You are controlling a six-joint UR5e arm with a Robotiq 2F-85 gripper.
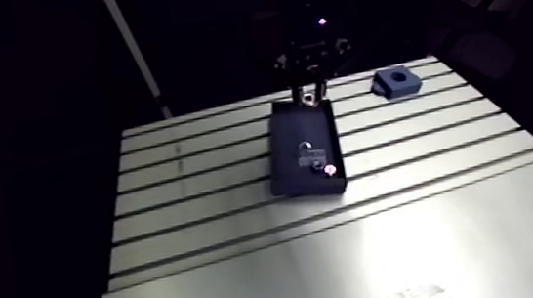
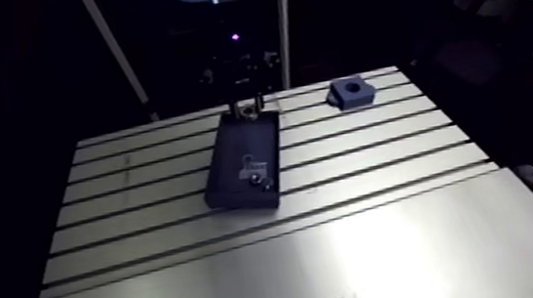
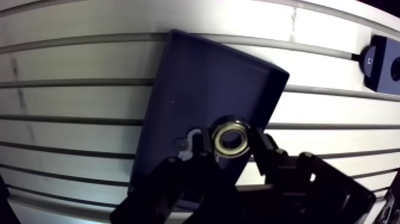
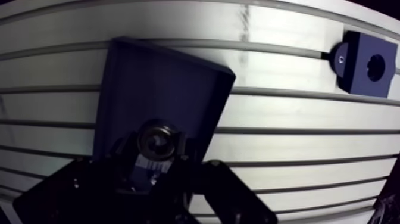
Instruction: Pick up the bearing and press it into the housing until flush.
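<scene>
Several straight slots run across the pale brushed-metal table (image 1: 187,186), which lies bare to the left of the tray (image 1: 287,143). The tray is a shallow, dark blue, matt rectangle with low upright walls. A couple of small shiny bits (image 1: 329,168) lie at its near end. At the tray's far end the gripper (image 3: 232,143) has its two black fingers (image 3: 262,150) drawn in on the bearing (image 3: 231,137), one on each side of the rim. The bearing is a small steel ring, smooth and bright, with a dark round hole. I cannot tell whether it has cleared the tray's floor. To the right of the tray, well apart and off its far corner, sits the housing (image 4: 357,74), a squat blue block with a round hole in its top. Smooth round steel held only at two spots could likely twist or slip in the grip, and the tray's wall might catch it on the way out. If the bearing arrived tilted or off-centre, I judge it would jam at the hole's edge and not seat flush. Whether the block is fastened down is unclear; if it is loose, pressing could shove it.
</scene>
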